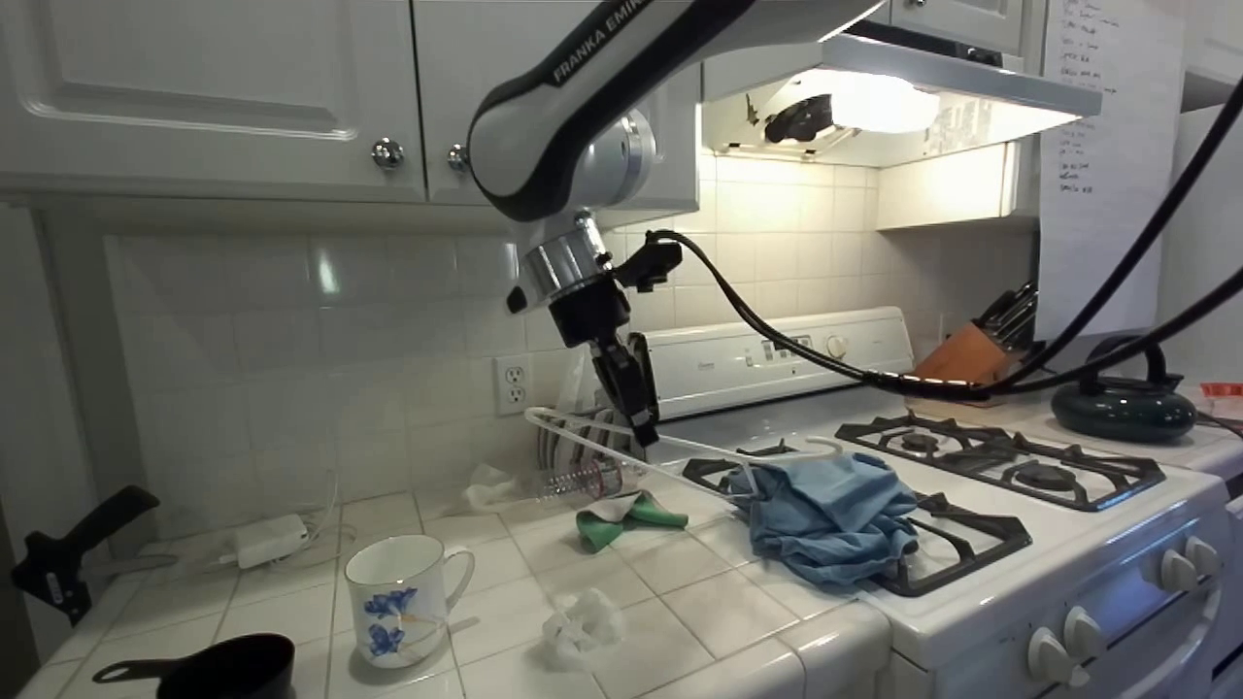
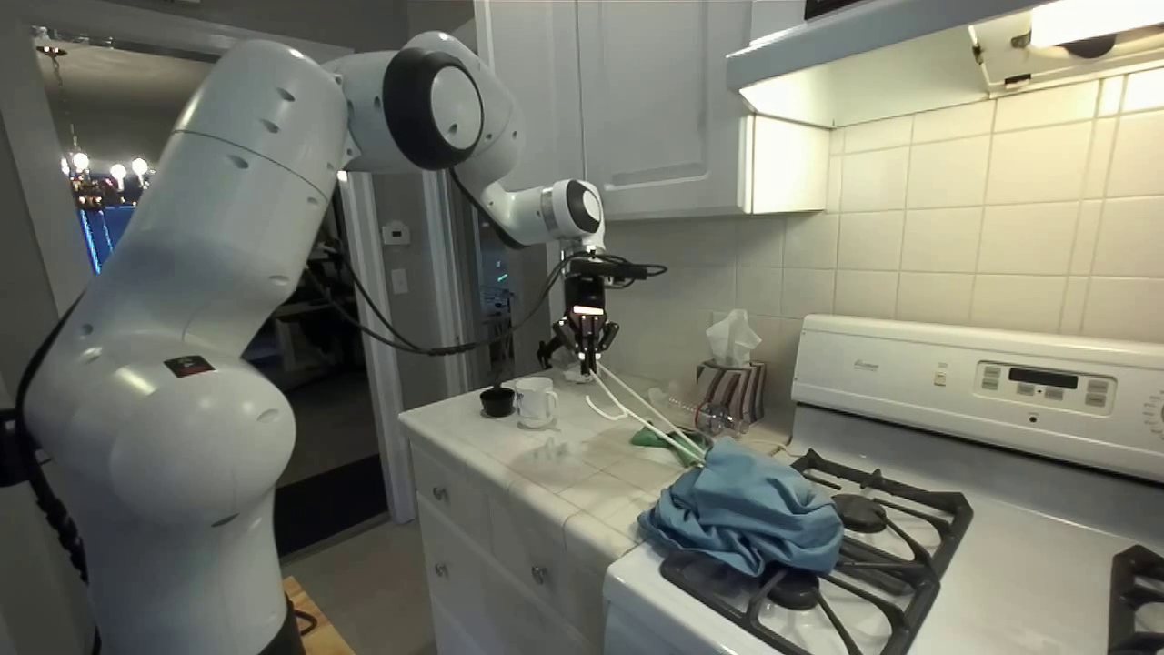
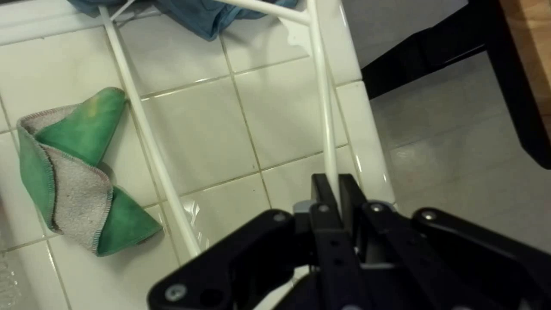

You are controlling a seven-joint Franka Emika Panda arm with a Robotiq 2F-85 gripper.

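The white clothes hanger (image 3: 325, 103) slants above the worktop (image 1: 728, 607), its far end meeting, and perhaps propped by, the crumpled blue cloth (image 2: 746, 509) at the stove-side edge; the gripper (image 3: 333, 185) grasps one bar, apparently to hold the opposite end aloft. It looks slim, smooth and plastic.

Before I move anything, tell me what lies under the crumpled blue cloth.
A black metal stove grate emerges from beneath the blue cloth; whatever its folds fully cover cannot be seen.
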